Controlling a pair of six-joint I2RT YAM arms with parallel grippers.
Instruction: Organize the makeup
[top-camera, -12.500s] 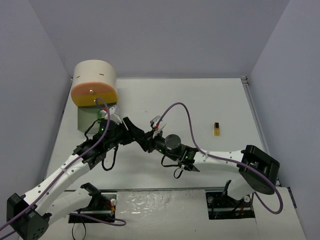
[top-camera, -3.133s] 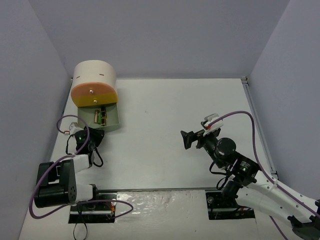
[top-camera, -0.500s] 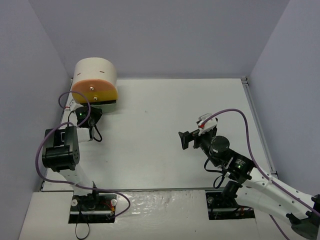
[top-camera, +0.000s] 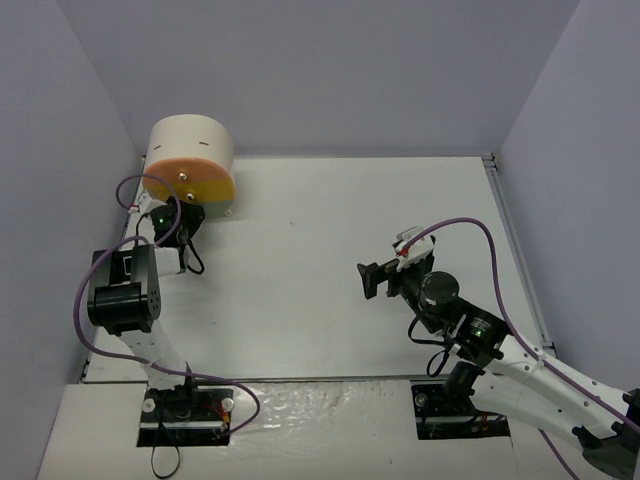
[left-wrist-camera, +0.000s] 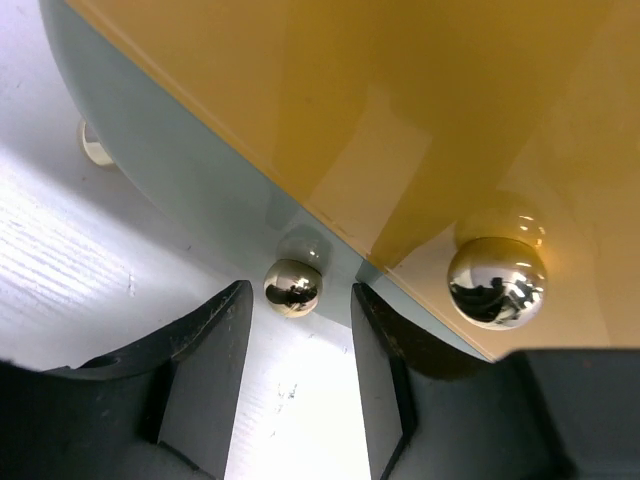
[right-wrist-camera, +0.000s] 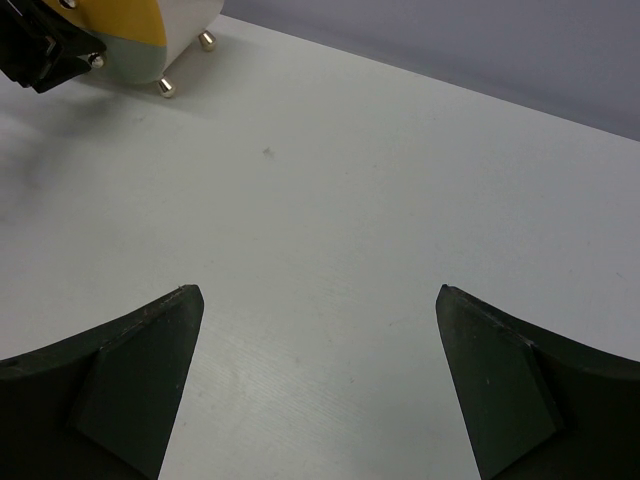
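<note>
No makeup shows in any view. The cream drum-shaped box (top-camera: 190, 160) stands at the back left with its drawers pushed in. My left gripper (top-camera: 188, 215) is at the box's front. In the left wrist view the left gripper (left-wrist-camera: 300, 300) is open, and the small gold knob (left-wrist-camera: 292, 286) of the green drawer (left-wrist-camera: 190, 170) sits between its fingertips with a gap on each side. Above it is the yellow drawer front (left-wrist-camera: 400, 110) with its own knob (left-wrist-camera: 497, 281). My right gripper (top-camera: 367, 280) hangs wide open over bare table at centre right, holding nothing (right-wrist-camera: 315, 300).
The box stands on small gold feet (right-wrist-camera: 165, 88). Grey walls close the table on the left, back and right. The left arm's base link (top-camera: 122, 292) stands upright near the left wall. A raised edge (top-camera: 490, 160) runs along the table's right side.
The green drawer, open with tubes inside three seconds ago, is now shut. In the last half second my left jaws parted off its knob. The right arm is still.
</note>
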